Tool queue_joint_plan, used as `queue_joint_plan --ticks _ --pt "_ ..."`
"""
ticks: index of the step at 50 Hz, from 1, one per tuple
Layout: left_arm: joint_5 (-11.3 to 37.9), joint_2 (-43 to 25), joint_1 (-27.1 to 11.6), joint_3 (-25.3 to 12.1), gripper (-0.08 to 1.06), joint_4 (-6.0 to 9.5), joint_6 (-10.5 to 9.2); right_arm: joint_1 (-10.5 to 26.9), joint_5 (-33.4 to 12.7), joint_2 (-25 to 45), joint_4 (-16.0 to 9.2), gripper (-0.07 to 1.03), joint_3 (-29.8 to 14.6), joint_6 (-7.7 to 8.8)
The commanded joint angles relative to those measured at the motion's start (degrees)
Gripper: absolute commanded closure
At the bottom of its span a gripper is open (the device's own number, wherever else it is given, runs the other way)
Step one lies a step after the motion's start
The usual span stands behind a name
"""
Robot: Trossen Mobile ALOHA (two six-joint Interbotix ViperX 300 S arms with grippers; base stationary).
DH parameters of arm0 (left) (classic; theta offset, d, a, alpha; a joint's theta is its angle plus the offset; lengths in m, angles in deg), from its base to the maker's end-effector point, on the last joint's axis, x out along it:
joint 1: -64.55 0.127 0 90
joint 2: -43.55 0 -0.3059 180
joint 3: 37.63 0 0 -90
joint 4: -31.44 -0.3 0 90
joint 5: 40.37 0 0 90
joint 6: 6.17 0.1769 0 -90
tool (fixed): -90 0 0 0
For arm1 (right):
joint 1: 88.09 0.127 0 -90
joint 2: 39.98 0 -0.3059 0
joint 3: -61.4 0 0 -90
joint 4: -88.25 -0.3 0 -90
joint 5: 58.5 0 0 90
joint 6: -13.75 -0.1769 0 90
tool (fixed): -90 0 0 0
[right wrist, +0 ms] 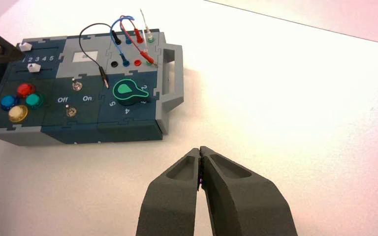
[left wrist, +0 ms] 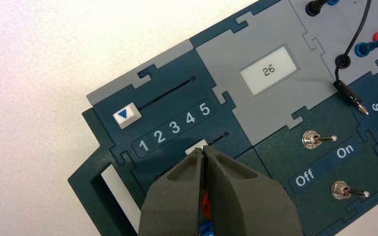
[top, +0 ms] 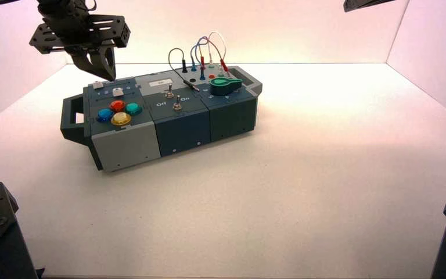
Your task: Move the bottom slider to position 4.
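Right, my left hand [left wrist: 203, 152], fingers pressed together, hovers tip-down just above the small white squarish bottom slider [left wrist: 195, 146], just below the printed 3 and 4, so position 4 isn't reached. Two sliders, two toggle switches, four round buttons. Right hand [right wrist: 200, 151], closed, waits over the tabletop.

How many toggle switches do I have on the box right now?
2, both on the dark middle panel between the sliders and the green knob: one toggle beside the "On" label, the other nearer the front edge beside "Off". None appear hidden.
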Motion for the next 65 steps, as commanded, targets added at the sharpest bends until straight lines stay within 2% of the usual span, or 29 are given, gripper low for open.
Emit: queue_joint_plan --ticks 1,9,21,41,65 --pt "0.09 0.62 0.44 -0.53 1.00 -0.18 0.26 0.09 0.62 -0.09 -0.26 0.98 -1.32 -0.09" --pt "0.18 0.35 0.79 -0.53 1.00 -1.41 0.53 0.18 0.62 -0.09 -0.26 0.98 -1.32 -0.09" --pt "0.26 -0.53 1.05 -0.53 1.00 -1.93 1.14 0.18 0.62 -0.26 -0.35 0.98 -1.32 -0.09" --pt "0.44 -2.81 1.41 -0.97 1.00 -2.02 2.64 0.18 0.62 -0.79 -0.35 0.98 -1.23 -0.09" --pt "0.44 -3.52 1.41 -1.93 1.00 -2.02 2.64 0.18 0.62 -0.79 -0.35 0.98 -1.23 -0.09"
